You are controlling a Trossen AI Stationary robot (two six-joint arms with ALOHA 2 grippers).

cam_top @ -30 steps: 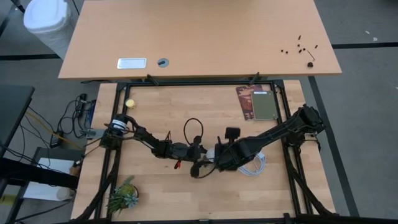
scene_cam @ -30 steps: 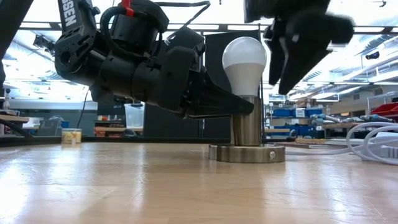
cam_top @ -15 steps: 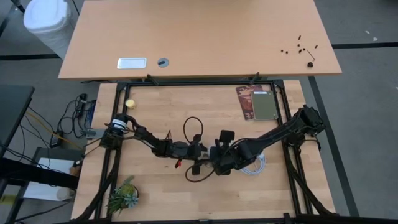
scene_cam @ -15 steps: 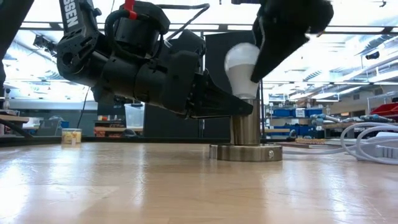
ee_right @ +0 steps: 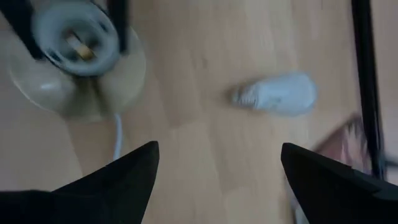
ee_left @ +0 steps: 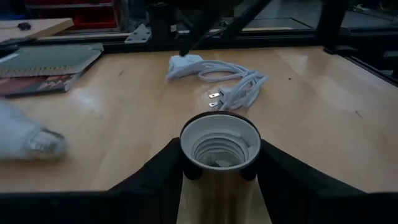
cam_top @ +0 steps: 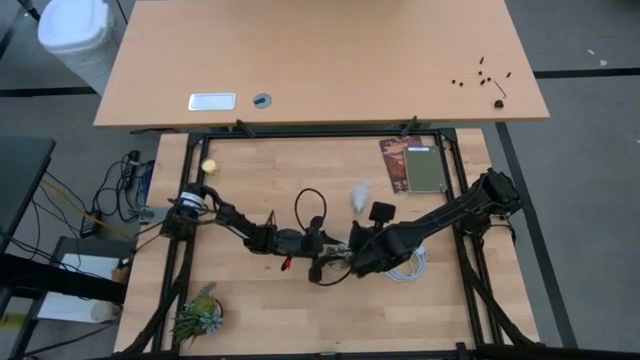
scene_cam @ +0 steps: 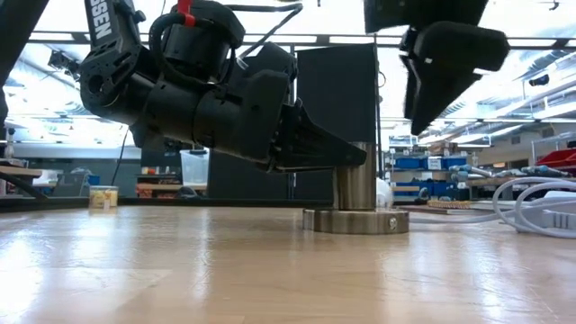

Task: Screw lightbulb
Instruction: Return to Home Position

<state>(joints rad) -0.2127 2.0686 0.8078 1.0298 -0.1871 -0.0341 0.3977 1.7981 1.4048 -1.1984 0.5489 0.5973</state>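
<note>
apart from right hand [ee_right: 219,147], lightbulb [ee_right: 280,94]

Matt lightbulb [ee_right: 280,94], brushed-metal socket [scene_cam: 355,187], wooden table [cam_top: 260,170].

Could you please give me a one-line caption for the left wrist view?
Left gripper holds the empty lamp socket while the lightbulb lies loose on the table, white plug cord beyond.

The 2 arms meet mid-table: left hand [ee_left: 219,163] low, clamping the socket [ee_left: 219,132]; right hand [ee_right: 217,158] hovering above, fingers [ee_right: 121,177] spread.
</note>
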